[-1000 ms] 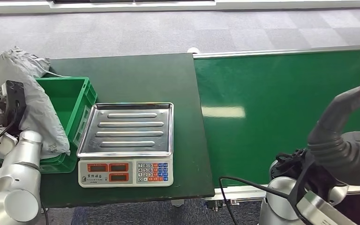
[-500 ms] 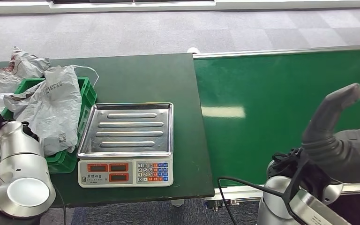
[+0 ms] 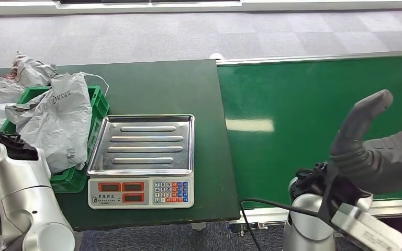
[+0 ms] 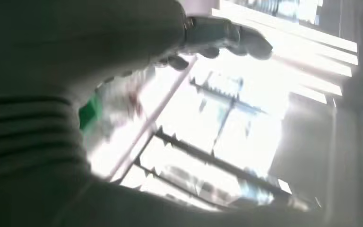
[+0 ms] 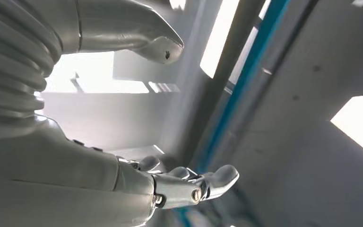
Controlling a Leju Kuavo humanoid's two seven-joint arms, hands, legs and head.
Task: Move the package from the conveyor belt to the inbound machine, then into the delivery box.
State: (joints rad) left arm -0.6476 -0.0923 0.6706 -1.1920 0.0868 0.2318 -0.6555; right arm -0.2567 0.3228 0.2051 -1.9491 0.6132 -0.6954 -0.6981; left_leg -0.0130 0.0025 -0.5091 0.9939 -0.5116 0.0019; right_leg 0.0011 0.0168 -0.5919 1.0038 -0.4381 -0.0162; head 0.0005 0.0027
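Grey carpet tiles (image 3: pixel 152 31) filled the far background at 12 o'clock. Below them, the green conveyor belt (image 3: pixel 303 120) occupied the 3 o'clock half of the head view, its surface bare apart from a pale light reflection; a metal rail bordered its far edge, and its near edge was partly covered by the right arm. The dark green table (image 3: pixel 157 86) abutted the belt along a straight seam, with open tabletop between the scale and the far edge.

The inbound machine, a weighing scale (image 3: pixel 141 159), stood near the table's front edge, its steel tray carrying nothing. Just beside it at 9 o'clock sat the green delivery box (image 3: pixel 98 107). The grey package (image 3: pixel 57 125) lay in that box, draped over its near rim, with further crumpled grey bags (image 3: pixel 10 83) behind it; the box's near left corner was cut off by the frame.

The right hand (image 3: pixel 371 141) rose at 4 o'clock above the belt's near edge, thumb raised, fingers spread and holding nothing in the right wrist view. The left hand (image 4: pixel 123 61) appeared in the left wrist view against strong glare and blur, fingers (image 4: pixel 231 38) extended with nothing between them. The silver left arm (image 3: pixel 23 204) entered at 8 o'clock, touching the box front.
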